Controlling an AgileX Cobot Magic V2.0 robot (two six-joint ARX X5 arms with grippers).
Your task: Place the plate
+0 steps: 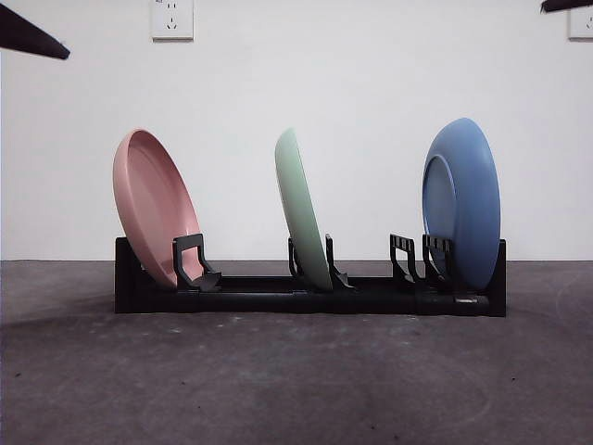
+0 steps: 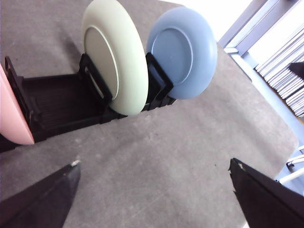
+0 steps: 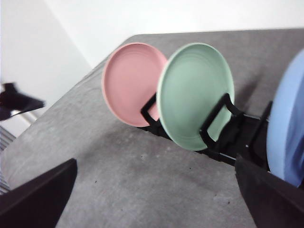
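Note:
Three plates stand on edge in a black rack [image 1: 306, 298]: a pink plate [image 1: 153, 206] at the left end, a green plate [image 1: 301, 209] in the middle, a blue plate [image 1: 461, 202] at the right end. The left wrist view shows the green plate [image 2: 114, 54] and blue plate [image 2: 183, 50] in the rack [image 2: 57, 102], with my left gripper [image 2: 154, 173] open and empty above the table. In the right wrist view my right gripper [image 3: 156, 168] is open and empty, back from the pink plate [image 3: 128, 80], green plate [image 3: 195, 92] and blue plate [image 3: 287, 133].
The rack sits on a grey table [image 1: 296, 380] before a white wall with a socket [image 1: 172, 19]. Black arm tips show at the top left corner [image 1: 28, 35] and top right corner [image 1: 565, 5] of the front view. Empty rack slots [image 1: 408, 260] stand left of the blue plate.

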